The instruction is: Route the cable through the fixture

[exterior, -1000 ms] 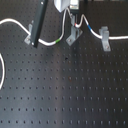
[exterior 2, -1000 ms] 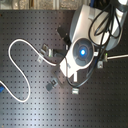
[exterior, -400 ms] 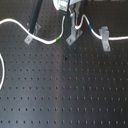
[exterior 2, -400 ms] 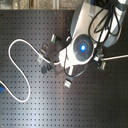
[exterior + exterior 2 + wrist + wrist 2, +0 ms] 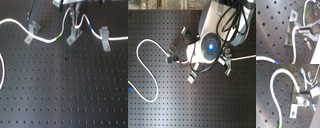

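Gripper [image 5: 76, 20] poised right over the middle fixture [image 5: 74, 35], cable [image 5: 42, 38] pinched in its fingertips

In the first exterior view the white cable loops up above the fixture into the clenched gripper; its green band [image 5: 59, 37] lies just beside the fixture, its blue band [image 5: 90, 25] on the far side, toward a taller clip [image 5: 105, 37]; a second slanted clip [image 5: 33, 31] stands off on the green band's side; the first wrist view shows the cable [image 5: 293, 42] running across the fixture [image 5: 291, 32], fingers [image 5: 304, 29] closed on it, above the black perforated desk [image 5: 65, 95].

My arm [image 5: 218, 35] hiding the middle fixture in the second exterior view, cable [image 5: 45, 39] cut off at the first exterior view's left edge, my gripper [image 5: 76, 20] blurred there.
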Motion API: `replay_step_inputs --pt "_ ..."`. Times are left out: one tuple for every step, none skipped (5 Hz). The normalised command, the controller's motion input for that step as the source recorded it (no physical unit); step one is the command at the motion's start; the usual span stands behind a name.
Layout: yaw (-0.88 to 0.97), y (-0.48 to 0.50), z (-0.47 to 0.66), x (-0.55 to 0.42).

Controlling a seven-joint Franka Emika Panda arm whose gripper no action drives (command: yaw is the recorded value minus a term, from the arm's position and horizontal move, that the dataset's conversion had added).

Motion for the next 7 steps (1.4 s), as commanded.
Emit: replay_step_inputs --pt "0.80 0.054 -0.36 0.071" --pt "0.86 0.181 -0.30 0.060" --pt "0.39 0.395 -0.19 0.288" --pt "0.40 0.432 -0.18 0.291" --pt "0.47 0.398 -0.16 0.295" --pt "0.38 -0.052 -0.11 0.264" --pt "0.00 -0.380 0.05 -0.301"
